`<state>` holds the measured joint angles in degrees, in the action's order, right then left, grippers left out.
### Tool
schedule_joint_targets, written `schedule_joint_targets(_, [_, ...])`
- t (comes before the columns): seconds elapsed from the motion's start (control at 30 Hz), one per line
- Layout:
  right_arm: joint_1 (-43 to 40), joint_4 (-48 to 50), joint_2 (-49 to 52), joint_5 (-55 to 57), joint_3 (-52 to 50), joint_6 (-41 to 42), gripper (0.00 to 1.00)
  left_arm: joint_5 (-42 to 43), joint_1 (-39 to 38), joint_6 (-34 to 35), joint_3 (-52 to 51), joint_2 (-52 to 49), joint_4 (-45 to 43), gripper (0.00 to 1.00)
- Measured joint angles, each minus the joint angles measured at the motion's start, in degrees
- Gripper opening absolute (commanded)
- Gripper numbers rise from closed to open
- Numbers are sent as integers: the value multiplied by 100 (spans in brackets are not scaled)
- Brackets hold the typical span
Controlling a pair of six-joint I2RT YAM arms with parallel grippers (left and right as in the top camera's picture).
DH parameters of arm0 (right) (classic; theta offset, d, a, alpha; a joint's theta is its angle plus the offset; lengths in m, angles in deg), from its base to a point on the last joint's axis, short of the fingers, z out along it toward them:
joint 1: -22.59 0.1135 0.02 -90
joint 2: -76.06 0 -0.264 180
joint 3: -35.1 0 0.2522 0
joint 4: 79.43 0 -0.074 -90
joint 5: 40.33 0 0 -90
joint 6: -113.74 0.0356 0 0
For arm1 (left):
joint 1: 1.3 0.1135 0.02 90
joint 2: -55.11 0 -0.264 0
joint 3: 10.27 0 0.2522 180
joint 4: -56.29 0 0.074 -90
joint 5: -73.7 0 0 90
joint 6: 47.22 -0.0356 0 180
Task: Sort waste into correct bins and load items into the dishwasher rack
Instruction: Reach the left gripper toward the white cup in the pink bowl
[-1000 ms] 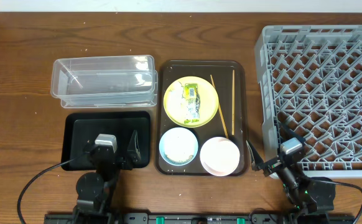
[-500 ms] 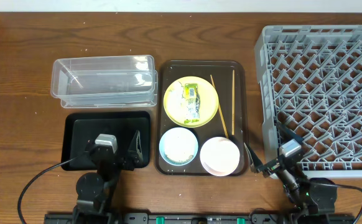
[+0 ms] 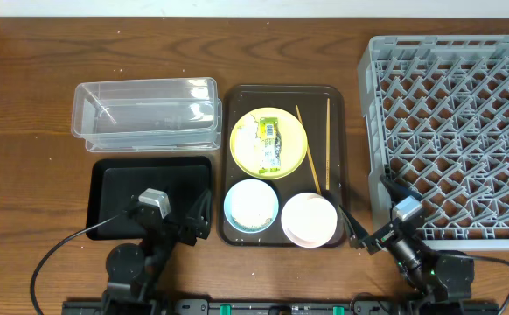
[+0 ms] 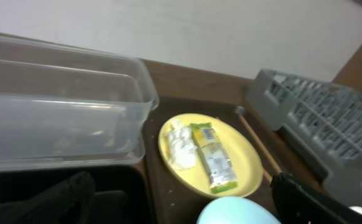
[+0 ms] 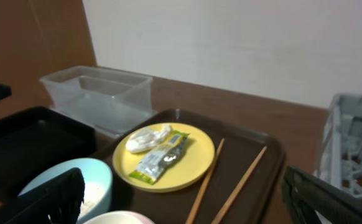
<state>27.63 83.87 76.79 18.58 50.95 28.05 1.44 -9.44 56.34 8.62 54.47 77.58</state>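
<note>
Snack wrapper (image 3: 269,143), long axis fore-aft, on plate (image 3: 291,131)

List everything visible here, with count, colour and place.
table: one, brown wood, under everything
tub: one, clear, back left
black tray: one, black, front left
brown tray: one, dark brown, centre
plate: one, yellow, back of brown tray
wrapper: one, green-yellow, on plate
tissue: one, white, on plate beside wrapper
chopsticks: two, wooden, brown tray, right of plate
blue bowl: one, light blue, front left of brown tray
scraps: some, white, in blue bowl
pink bowl: one, white-pink, front right of brown tray
rack: one, grey, right side
left gripper: one, black, open, over black tray
right gripper: one, black, open, between brown tray and rack
</note>
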Motion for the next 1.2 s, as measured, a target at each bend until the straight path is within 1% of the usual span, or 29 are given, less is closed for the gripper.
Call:
schedule_joint_targets(0.13, [0, -1134, 81, 70, 767, 140, 99, 125, 0, 17, 778, -195, 575, 93])
schedule_joint_targets(0.27, [0, -2214, 597, 166, 1943, 79, 99, 168, 0, 4, 1943, -916, 1593, 93])
schedule_joint_targets(0.37, [0, -3064, 1381, 243, 2981, -48, 99, 186, 0, -90, 2846, -1749, 2369, 94])
schedule_joint_targets(0.47, [0, -3939, 2413, 372, 4070, -157, 99, 190, 0, -184, 3866, -2721, 3156, 93])
schedule_joint_targets(0.57, [0, -4385, 3405, 389, 4929, -262, 99, 385, 0, -203, 4787, -3528, 3716, 93])
schedule_joint_targets(0.67, [0, -4559, 4205, 227, 5517, -313, 99, 863, 0, -127, 5246, -3969, 3794, 93])
schedule_joint_targets(0.77, [0, -4743, 4745, -48, 5713, -258, 99, 1414, -4, 17, 5348, -4271, 3786, 93])
schedule_joint_targets(0.83, [0, -4784, 4981, -181, 5713, -175, 99, 1604, -59, 66, 5348, -4463, 4000, 93])
schedule_joint_targets(0.93, [0, -4754, 5174, -240, 5713, 9, 99, 1696, -323, 140, 5346, -4817, 4393, 89])
schedule_joint_targets(1.03, [0, -4712, 5228, -2, 5713, 415, 99, 1519, -846, 203, 5346, -5169, 4660, 83])
schedule_joint_targets(1.2, [0, -4697, 5209, 684, 5713, 1139, 99, 584, -2048, 564, 5342, -5766, 4752, 76])
